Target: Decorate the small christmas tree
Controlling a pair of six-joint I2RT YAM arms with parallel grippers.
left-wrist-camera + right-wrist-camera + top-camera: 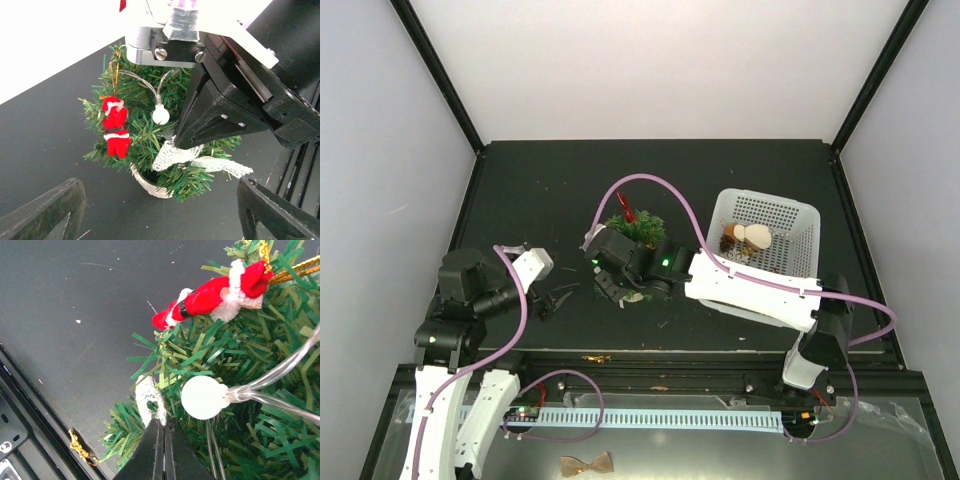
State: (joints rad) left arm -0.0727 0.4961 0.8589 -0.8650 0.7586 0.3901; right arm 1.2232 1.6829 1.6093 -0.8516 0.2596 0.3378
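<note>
Jaws of my right gripper [161,424]: pressed together, pinching white lace ribbon [148,397] at the lower branches of the small christmas tree [210,350]. Jaws of my left gripper [556,298]: spread wide, nothing between them, at 9 o'clock of the tree, apart from it.

Surface: matte black table [520,190]; white walls [650,60] around it.

Container: white mesh basket [802,214], at 3 o'clock of the tree; I count brown and cream ornaments [745,238] inside.

Tree: table centre, bushy green, white base [145,182]; carries red Santa figure [116,127] on a gold loop and a round white bulb [160,115] on clear wire.
</note>
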